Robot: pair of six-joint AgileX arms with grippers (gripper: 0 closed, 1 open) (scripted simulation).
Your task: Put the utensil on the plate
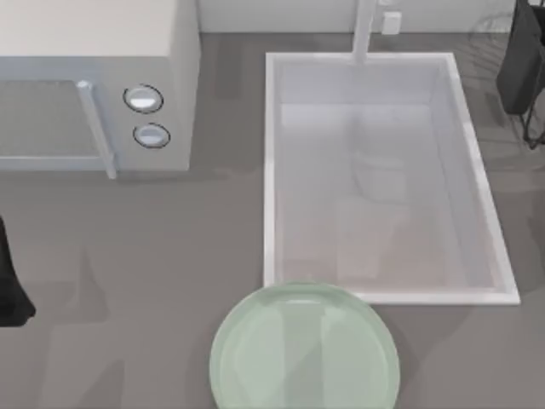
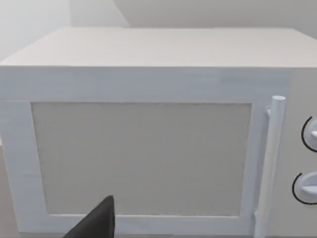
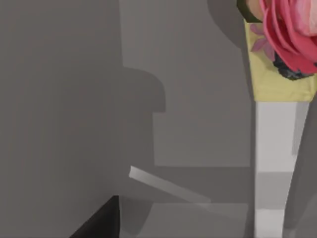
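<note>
grey table (image 1: 128, 256), plate (image 1: 305, 349) near sink (image 1: 272, 170)

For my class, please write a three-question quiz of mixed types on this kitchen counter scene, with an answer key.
1. True or false: a spoon lies on the plate.
2. Multiple choice: what stands at the top view's left, beyond the plate? A) a toaster B) a microwave C) a kettle
3. Fill in: the plate lies just in front of the ____.

Key
1. False; the plate is bare.
2. B; its door handle and two knobs face the counter.
3. Sink.

The left arm sits at the left edge, the right arm out of the top view.
</note>
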